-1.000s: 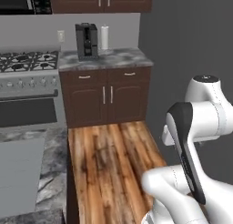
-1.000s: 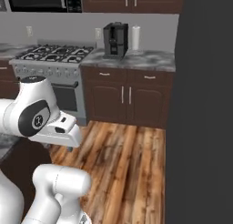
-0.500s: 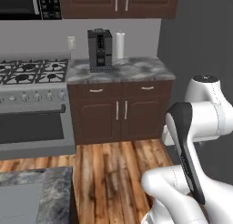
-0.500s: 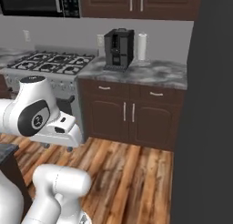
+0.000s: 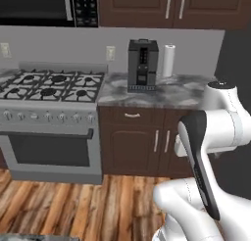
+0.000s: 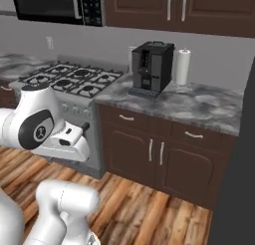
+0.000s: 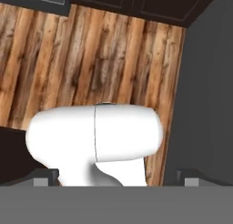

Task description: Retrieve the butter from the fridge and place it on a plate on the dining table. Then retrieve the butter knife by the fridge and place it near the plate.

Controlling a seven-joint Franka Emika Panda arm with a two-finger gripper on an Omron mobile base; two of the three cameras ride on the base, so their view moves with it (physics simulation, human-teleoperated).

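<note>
In the hand view my gripper (image 7: 119,176) points down at the wood floor. Its two dark fingertips (image 7: 45,175) stand far apart, open, with nothing between them. A tall dark grey wall rises right of the brown counter and also fills the right of the hand view. A thin strip of grey marbled top, the dining table's edge (image 5: 39,238), shows at the bottom left. The butter, the plate and the butter knife are out of view. My arm (image 5: 206,137) is folded close over the base.
A gas stove with oven (image 5: 49,117) stands left of a marbled counter (image 6: 199,107) on dark brown cabinets (image 6: 154,154). On it are a black coffee machine (image 5: 142,64) and a paper towel roll (image 5: 168,60). A microwave (image 6: 57,5) hangs above. Wood floor (image 5: 73,201) lies ahead.
The whole picture has shifted: the base has driven and turned, so the stove and counter are nearer and more central. The table top has slid almost out of view. The gripper stays open.
</note>
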